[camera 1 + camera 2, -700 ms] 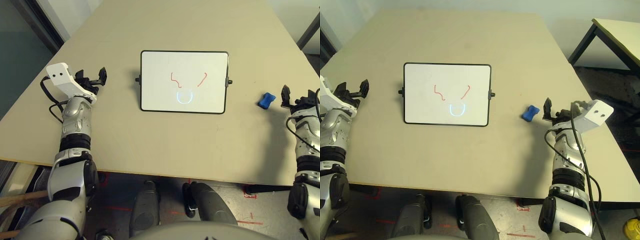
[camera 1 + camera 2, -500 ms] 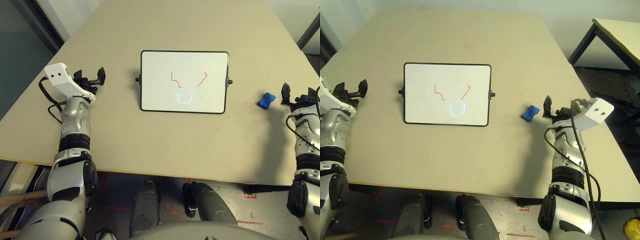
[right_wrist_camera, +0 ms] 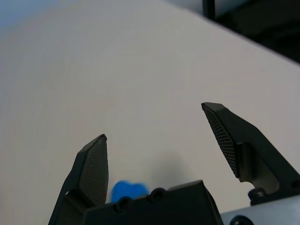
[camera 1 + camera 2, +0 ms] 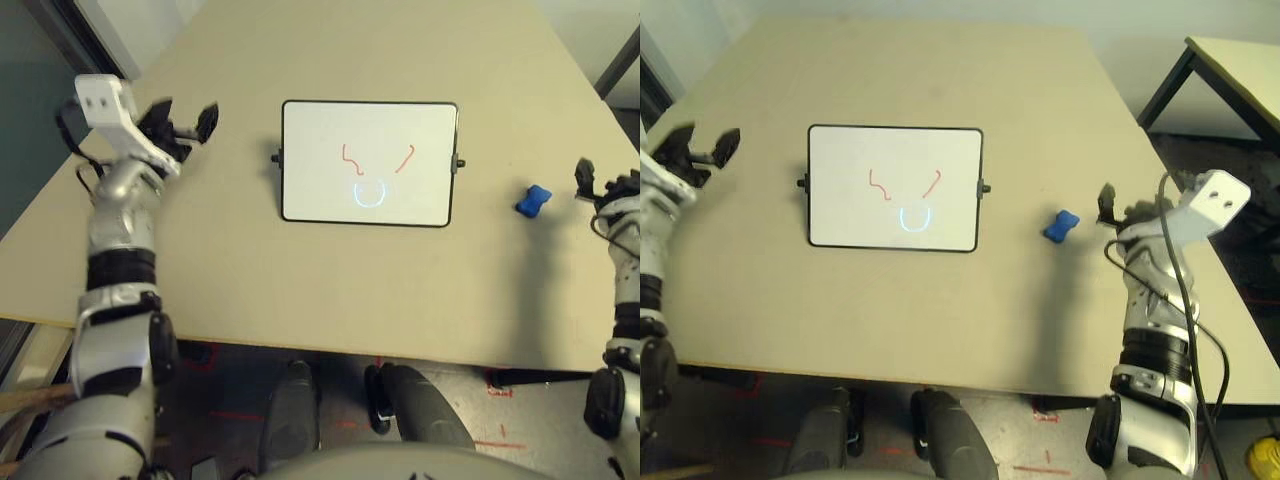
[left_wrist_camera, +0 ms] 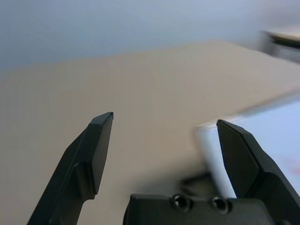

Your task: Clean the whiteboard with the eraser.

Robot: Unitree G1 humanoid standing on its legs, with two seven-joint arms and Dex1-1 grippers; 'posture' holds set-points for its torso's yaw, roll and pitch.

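Whiteboard [image 4: 368,205] mid-table, upright, marks facing me, ready for wiping! Left gripper [image 5: 165,117] to its left, spread and empty. Over right, eraser [image 4: 534,201] lies beside the wide-open, empty right gripper [image 3: 154,119], presumably for easy pickup.

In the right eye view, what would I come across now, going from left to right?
Left end effector → whiteboard with pen marks → blue eraser → right end effector, open → yellow object on the floor
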